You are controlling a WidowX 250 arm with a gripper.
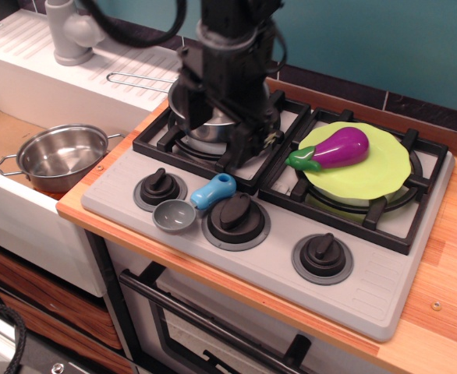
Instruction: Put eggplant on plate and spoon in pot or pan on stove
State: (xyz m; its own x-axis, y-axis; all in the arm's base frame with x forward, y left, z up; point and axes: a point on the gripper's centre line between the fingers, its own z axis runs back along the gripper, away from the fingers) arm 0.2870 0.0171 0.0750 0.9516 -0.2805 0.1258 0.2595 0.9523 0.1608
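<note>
Observation.image is showing the glossy purple eggplant (339,147) lying on the round lime-green plate (377,173); the blue-handled grey spoon (191,204) is resting by the stove's (369,273) knobs. Black jaws are hanging spread over the steel saucepan (205,128).

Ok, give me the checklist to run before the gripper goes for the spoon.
1. Eggplant resting on plate: ok.
2. Spoon free on the stove front, between two knobs: ok.
3. Gripper empty: ok, nothing between the spread jaws.
4. Gripper above the spoon: not ok, it hangs over the left burner.
5. Saucepan on left burner, clear inside: cannot tell, arm hides it.
</note>
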